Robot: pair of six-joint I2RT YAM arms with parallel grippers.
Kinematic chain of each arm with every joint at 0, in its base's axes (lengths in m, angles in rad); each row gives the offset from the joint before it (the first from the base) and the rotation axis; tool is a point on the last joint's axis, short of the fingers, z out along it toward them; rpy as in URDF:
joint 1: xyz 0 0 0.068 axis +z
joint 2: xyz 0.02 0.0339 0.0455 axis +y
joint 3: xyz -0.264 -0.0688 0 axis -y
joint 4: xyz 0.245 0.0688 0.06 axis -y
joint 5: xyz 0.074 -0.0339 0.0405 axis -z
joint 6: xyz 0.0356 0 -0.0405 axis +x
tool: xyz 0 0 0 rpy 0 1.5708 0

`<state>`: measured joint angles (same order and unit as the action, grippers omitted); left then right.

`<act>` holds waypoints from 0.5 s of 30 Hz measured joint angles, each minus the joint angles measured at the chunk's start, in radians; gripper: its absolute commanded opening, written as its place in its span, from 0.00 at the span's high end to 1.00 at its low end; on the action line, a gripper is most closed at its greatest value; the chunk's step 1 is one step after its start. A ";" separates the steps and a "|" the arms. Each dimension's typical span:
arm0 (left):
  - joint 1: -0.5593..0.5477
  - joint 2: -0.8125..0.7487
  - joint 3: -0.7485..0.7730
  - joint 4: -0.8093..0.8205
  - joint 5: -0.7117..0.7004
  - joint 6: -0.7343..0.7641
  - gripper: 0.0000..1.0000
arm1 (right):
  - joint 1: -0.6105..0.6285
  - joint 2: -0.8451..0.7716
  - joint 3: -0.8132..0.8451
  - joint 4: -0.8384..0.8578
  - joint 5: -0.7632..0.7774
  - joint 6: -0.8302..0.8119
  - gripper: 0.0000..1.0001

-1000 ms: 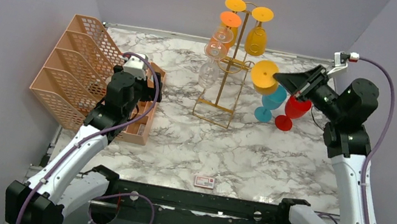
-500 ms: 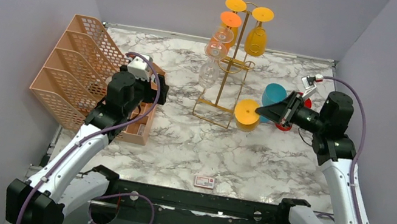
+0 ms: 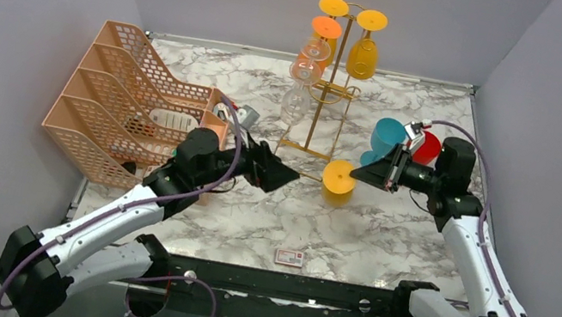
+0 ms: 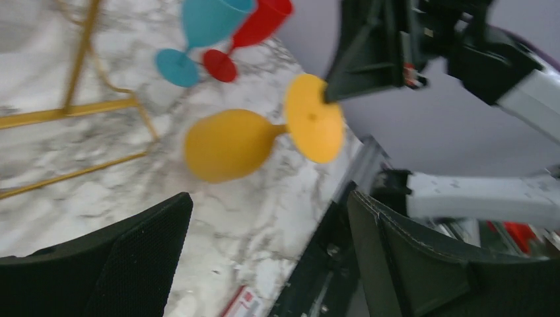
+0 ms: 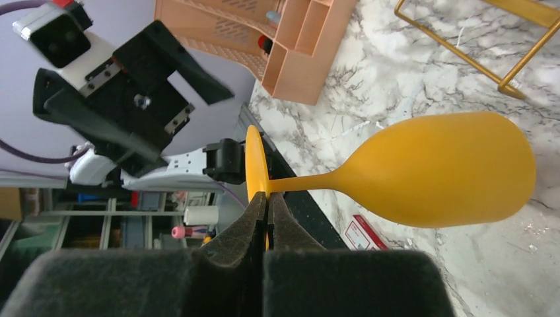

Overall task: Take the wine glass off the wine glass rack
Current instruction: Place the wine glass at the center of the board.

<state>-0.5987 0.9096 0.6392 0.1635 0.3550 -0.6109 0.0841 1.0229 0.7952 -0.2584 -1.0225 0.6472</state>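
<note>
The gold wire wine glass rack (image 3: 318, 104) stands at the back centre with two yellow glasses (image 3: 364, 51), an orange glass (image 3: 314, 51) and clear glasses (image 3: 296, 102) hanging on it. My right gripper (image 3: 358, 172) is shut on the foot disc of a separate yellow wine glass (image 3: 339, 178), off the rack and low over the marble in front of it. In the right wrist view my right gripper (image 5: 266, 201) pinches the disc and the bowl (image 5: 442, 168) points away. My left gripper (image 3: 278, 177) is open and empty, pointing at that glass (image 4: 231, 145) from the left.
A teal glass (image 3: 386, 138) and a red glass (image 3: 426, 147) stand on the table right of the rack. The peach mesh organiser (image 3: 110, 93) fills the left side. A small red-and-white card (image 3: 289, 256) lies near the front edge. The rack's base frame (image 4: 72, 112) lies close to the held glass.
My right gripper has carried the yellow glass down and forward from beside the rack to low over the table. My left arm has swung from the organiser towards the glass.
</note>
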 measured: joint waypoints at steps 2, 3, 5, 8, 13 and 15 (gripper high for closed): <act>-0.116 0.006 0.000 0.039 -0.005 -0.045 0.08 | 0.001 0.014 -0.039 0.076 -0.040 0.040 0.99; -0.151 0.009 -0.002 0.055 -0.012 -0.064 0.08 | 0.002 0.020 -0.055 0.114 -0.058 0.063 0.99; -0.191 0.012 -0.008 0.087 -0.035 -0.105 0.08 | 0.002 0.032 -0.074 0.165 -0.089 0.091 0.99; -0.237 0.021 -0.038 0.172 -0.063 -0.156 0.12 | 0.002 0.037 -0.076 0.207 -0.117 0.101 0.99; -0.251 0.095 -0.040 0.240 -0.087 -0.224 0.21 | 0.002 0.037 -0.076 0.251 -0.155 0.108 0.99; -0.261 0.126 -0.040 0.255 -0.091 -0.247 0.27 | 0.002 0.037 -0.076 0.267 -0.167 0.113 0.99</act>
<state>-0.8600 1.0359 0.5991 0.4183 0.2642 -0.8577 0.0860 1.0603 0.7197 0.0082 -1.1893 0.7597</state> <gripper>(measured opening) 0.803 0.015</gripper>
